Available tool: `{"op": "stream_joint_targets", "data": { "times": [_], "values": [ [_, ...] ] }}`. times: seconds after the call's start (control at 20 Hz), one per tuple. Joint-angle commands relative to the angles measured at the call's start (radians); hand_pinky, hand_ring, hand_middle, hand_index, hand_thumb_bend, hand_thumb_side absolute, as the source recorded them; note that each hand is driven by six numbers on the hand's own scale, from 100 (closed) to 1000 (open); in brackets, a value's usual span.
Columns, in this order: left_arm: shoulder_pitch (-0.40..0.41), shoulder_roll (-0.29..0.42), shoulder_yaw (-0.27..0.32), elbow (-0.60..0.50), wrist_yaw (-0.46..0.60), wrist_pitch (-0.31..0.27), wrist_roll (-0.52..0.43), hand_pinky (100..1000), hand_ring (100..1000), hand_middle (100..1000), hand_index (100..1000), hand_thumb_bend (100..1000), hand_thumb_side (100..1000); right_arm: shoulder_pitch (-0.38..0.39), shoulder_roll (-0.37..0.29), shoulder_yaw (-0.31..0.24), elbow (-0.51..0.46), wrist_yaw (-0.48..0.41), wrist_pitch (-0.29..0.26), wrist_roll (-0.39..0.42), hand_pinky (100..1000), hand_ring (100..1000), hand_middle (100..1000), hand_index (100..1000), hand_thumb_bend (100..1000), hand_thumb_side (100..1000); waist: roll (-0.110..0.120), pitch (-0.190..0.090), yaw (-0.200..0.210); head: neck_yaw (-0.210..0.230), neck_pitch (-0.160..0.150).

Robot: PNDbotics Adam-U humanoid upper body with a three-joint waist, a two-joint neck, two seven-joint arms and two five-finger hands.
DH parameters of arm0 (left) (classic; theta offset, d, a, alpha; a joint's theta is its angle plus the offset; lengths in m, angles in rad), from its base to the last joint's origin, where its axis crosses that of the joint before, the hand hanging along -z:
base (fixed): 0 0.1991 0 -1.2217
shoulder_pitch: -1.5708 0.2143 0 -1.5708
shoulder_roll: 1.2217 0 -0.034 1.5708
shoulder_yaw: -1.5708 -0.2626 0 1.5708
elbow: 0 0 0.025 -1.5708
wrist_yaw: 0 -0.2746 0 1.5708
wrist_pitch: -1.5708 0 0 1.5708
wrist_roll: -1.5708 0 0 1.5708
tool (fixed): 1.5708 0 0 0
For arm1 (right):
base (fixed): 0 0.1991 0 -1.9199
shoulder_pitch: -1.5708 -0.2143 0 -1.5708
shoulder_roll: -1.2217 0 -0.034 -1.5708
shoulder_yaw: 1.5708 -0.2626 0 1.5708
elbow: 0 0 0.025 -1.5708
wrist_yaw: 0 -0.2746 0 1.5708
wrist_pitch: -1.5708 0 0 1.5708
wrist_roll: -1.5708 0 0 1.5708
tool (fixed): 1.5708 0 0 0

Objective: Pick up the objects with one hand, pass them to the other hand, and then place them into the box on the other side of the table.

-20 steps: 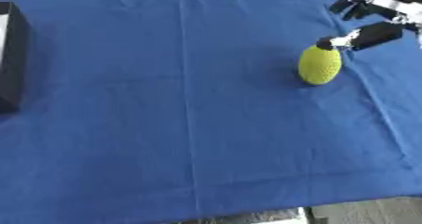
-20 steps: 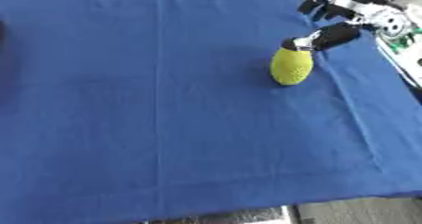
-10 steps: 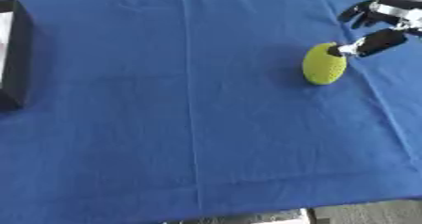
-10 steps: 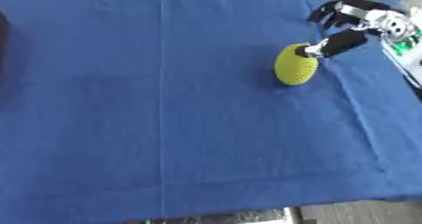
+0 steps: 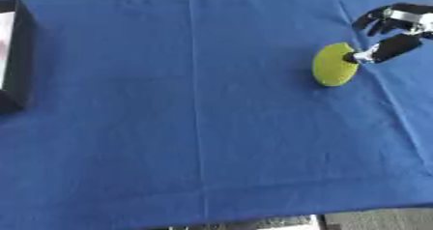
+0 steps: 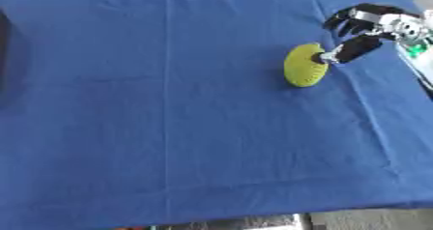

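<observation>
On the blue cloth (image 5: 194, 127), right of centre, a yellow-green oval object (image 6: 304, 65) is touched at its right edge by the thumb of the right hand (image 6: 365, 28), whose fingers are spread, unclosed. It could be nudged away before being enclosed. The box (image 5: 15, 55) lies far left.

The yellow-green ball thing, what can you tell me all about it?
The yellow-green object is a rounded, slightly egg-shaped lump with a dull, finely textured surface. It lies on the blue cloth toward the table's right side, far from the black box at the left edge. The right hand reaches in from the right; one fingertip meets its right side, while the other fingers arch above without closing round it.
</observation>
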Motion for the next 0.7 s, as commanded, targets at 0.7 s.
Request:
{"op": "stream_joint_targets", "data": {
  "times": [0.7],
  "values": [
    [-0.008,0.011,0.012,-0.012,0.003,0.005,0.002,822,631,608,706,100,458,-0.042,0.006,0.023,0.077,0.065,-0.03,0.026,878,813,805,829,451,321,0.008,-0.005,0.008,-0.004,-0.011]
  ]
}}
